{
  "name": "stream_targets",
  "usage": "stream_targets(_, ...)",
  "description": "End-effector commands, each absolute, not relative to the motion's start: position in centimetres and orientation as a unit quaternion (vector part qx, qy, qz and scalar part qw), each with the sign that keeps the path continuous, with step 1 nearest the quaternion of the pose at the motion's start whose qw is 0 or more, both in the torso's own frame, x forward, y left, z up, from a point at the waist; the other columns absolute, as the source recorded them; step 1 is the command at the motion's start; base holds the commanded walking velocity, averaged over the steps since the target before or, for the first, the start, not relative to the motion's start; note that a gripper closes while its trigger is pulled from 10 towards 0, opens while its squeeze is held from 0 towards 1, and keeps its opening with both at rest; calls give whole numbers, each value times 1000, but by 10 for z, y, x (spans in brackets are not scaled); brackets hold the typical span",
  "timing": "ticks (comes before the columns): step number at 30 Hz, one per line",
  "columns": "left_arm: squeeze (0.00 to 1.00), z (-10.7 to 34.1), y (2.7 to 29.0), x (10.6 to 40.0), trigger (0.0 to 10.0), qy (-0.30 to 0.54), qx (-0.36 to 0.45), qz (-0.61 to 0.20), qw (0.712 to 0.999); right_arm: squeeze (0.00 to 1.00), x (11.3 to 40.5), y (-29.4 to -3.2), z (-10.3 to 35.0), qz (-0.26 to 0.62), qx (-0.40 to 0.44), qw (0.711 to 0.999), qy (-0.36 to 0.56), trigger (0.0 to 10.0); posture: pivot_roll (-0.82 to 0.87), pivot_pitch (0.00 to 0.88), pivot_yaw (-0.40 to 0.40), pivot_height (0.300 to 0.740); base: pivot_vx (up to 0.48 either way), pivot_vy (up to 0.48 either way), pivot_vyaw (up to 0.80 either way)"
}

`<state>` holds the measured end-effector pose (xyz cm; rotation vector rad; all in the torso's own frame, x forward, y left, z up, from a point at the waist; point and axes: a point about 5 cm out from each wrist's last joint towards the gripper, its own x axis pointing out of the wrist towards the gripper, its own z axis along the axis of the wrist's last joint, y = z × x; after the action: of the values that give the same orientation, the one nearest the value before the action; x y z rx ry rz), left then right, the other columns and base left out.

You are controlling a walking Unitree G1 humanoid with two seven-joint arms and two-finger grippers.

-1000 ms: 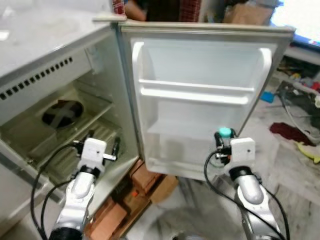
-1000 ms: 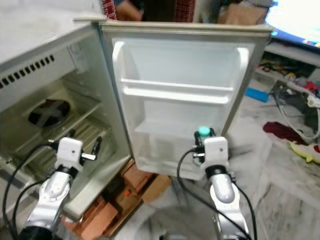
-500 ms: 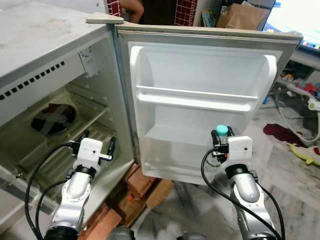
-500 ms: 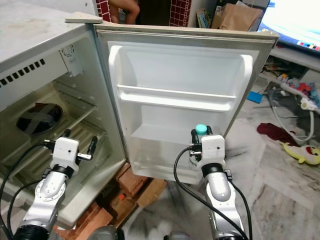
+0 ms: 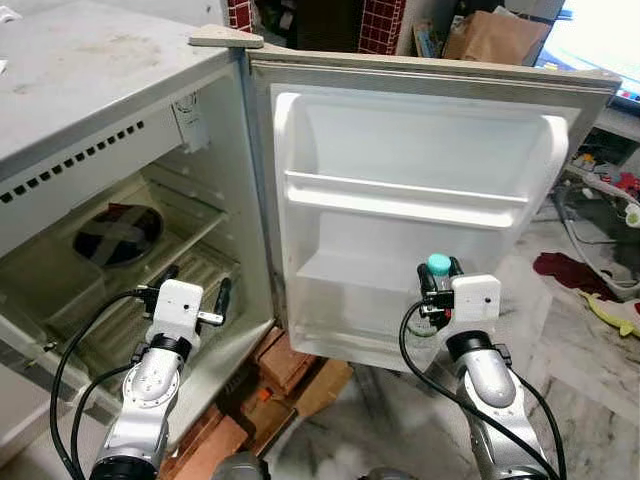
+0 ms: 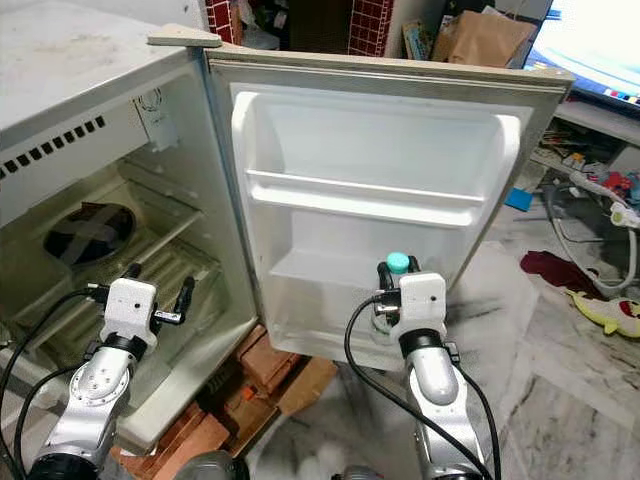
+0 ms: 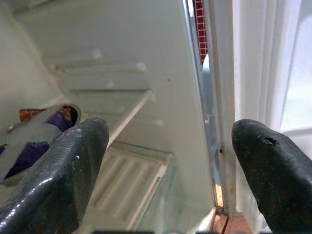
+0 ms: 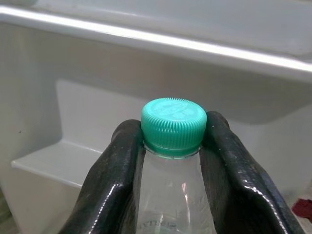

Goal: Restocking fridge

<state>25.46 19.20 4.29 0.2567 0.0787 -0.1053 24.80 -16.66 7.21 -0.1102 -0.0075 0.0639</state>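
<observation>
While held upright at neck, clear bottle (image 8: 173, 195) w/ green cap (image 8: 173, 126) sits pinched in right gripper (image 8: 173, 161), just before open fridge door's (image 5: 420, 230) lower shelf. Left gripper (image 7: 170, 165) spread wide, holding nothing, at fridge interior (image 5: 130, 260).

Teal ribbed cap (image 8: 173, 126) on clear bottle (image 8: 170, 195); white fridge door (image 5: 420, 150).

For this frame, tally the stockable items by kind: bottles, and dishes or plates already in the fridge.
Bottles: 1, the clear green-capped bottle held by the right gripper in front of the fridge door.
Dark plates: 1, the plate on a shelf inside the fridge.
Total: 2.
</observation>
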Motion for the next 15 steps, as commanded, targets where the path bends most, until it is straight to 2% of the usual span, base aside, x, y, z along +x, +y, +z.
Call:
stream_targets(1,0,45,193,257,10000,38,127,-49,990,0,251,-167,75,27,-52,998,-11,10000,1,0,-25,740,0,0,0)
stream_targets(7,0,45,192,256,10000,39,128,-50,990,0,250,-165,74,30,-50,998,-8,10000,1,0,-25,731,0,0,0)
stream_targets(15,0,45,193,256,10000,37,133,-40,990,0,251,-166,75,28,-49,998,-10,10000,-6,4,-23,671,0,0,0)
